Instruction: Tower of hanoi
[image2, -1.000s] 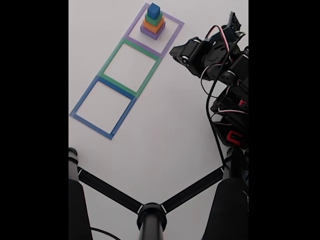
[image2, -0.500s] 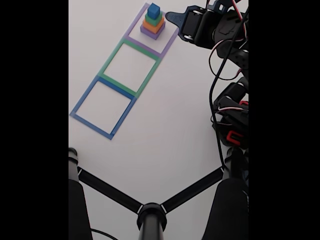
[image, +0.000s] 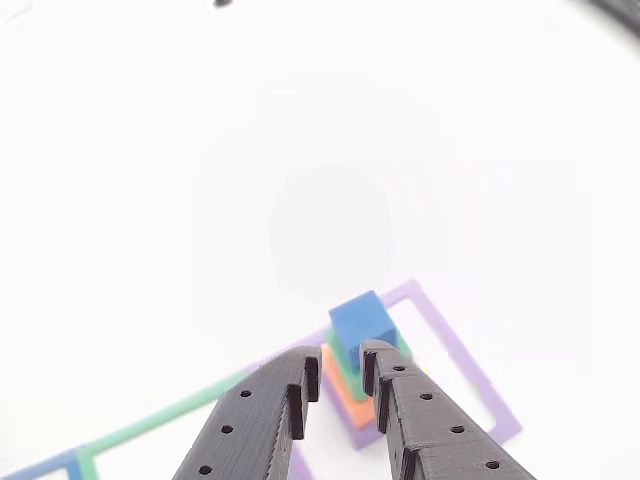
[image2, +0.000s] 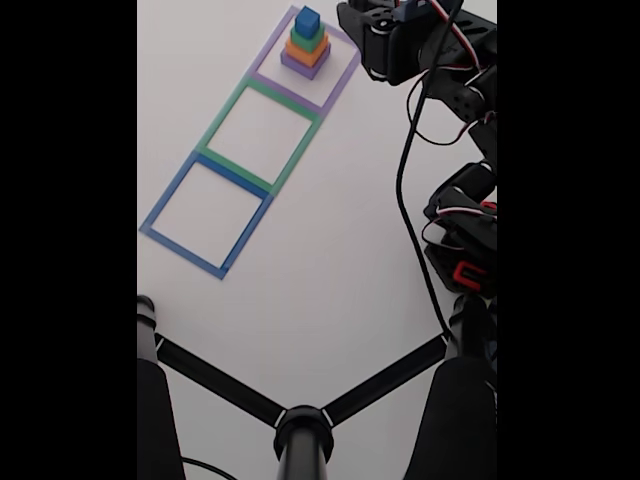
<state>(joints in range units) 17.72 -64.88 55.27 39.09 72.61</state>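
The tower (image2: 306, 45) stands whole at the far end of the table, all 4 blocks stacked inside the purple taped square (image2: 340, 72): flat purple block (image2: 303, 65) at the bottom, orange block (image2: 305, 52) on it, green cube (image2: 307, 37), then the small blue cube (image2: 308, 19) on top. Nothing has been lifted off, so by my read the puzzle is at its very 1st move, w/ the blue cube the piece to take. Next along the row the green taped square (image2: 262, 128) and blue taped square (image2: 206, 215) hold nothing. In the other view the gripper (image: 341, 370) sits just short of the stack, two black fingers (image: 265, 415) pointing at it, the blue cube (image: 362, 325) straight ahead & a bit above the tips, lined up w/ the gap. The jaws stand narrow, a slim slot btwn them, gripping nothing; looks to me tighter than the cube's width, so they'd need to spread before closing round it. In the fixed view the arm's head (image2: 400, 40) hangs just right of the purple square, close beside the tower, not touching. The cube is square, no long axis to fuss over; what matters is going forward & centred, else a finger could nudge the whole stack.
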